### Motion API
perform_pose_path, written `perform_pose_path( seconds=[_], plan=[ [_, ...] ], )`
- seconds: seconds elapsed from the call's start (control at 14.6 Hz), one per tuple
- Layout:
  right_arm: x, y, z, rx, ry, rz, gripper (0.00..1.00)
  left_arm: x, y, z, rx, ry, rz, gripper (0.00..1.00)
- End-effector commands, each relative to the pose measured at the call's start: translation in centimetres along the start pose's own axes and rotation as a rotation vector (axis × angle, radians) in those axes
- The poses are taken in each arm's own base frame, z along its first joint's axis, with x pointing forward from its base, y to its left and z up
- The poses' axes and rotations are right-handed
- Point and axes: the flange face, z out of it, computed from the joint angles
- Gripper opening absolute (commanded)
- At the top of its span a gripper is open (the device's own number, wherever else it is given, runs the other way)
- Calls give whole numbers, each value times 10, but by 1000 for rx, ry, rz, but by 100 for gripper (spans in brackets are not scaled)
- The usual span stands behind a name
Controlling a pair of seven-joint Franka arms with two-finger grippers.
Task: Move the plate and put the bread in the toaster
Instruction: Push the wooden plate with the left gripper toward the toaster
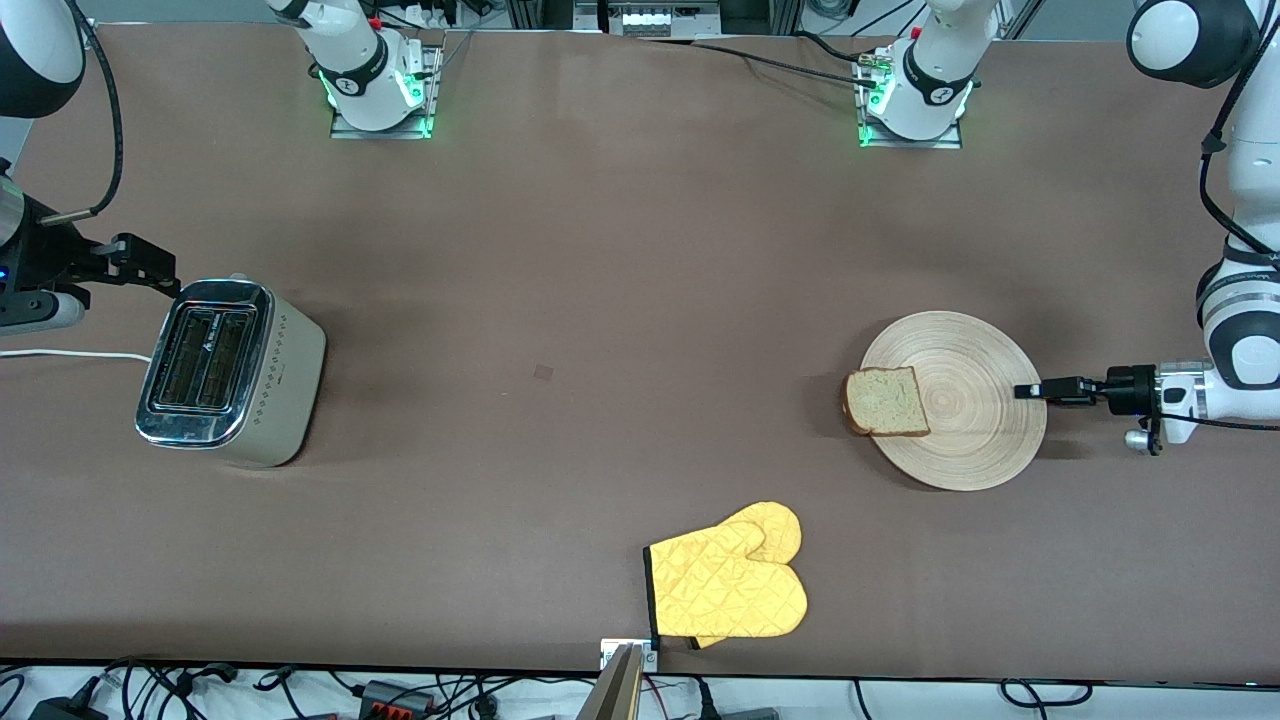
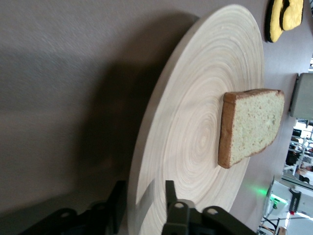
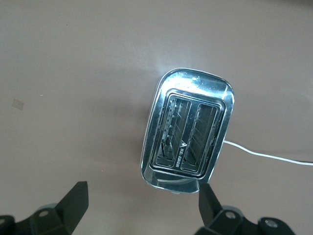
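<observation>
- Yellow oven mitt [image 1: 728, 587] lies nearest the camera.
- Plate [image 1: 975, 420] carries the bread [image 1: 886, 401] at its rim; left gripper [image 1: 1030, 391] is closing on the plate's edge.
- Right gripper [image 3: 142, 205], jaws wide, hovers over the toaster [image 1: 230, 372].

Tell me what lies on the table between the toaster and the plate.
Only bare brown table between toaster and plate, per the front view; the yellow mitt lies nearer the camera.
</observation>
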Motion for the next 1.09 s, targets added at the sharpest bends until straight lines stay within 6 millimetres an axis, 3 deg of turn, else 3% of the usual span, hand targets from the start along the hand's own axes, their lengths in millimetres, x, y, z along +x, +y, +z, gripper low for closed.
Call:
perform_pose_path(
  seconds=[0.0,0.27,0.55,0.62,0.82,0.96,1.03],
  plan=[
    [-3,6,-5,-11,-7,3,100,0,9,-1,-55,-7,31,3],
    [-4,8,-5,-4,-6,9,100,-3,35,3,-144,-108,57,1],
    [-4,7,-6,-2,-4,11,100,23,95,17,-229,-121,160,1],
    [-4,7,-5,-2,-6,11,100,32,115,32,-240,-137,186,1],
    [-4,7,-6,-2,-4,11,100,49,179,106,-241,-262,148,1],
    [-3,7,-5,-4,-4,15,100,52,201,145,-261,-279,129,1],
    [-3,6,-6,-4,-4,12,100,49,212,176,-327,-267,99,2]
  ],
)
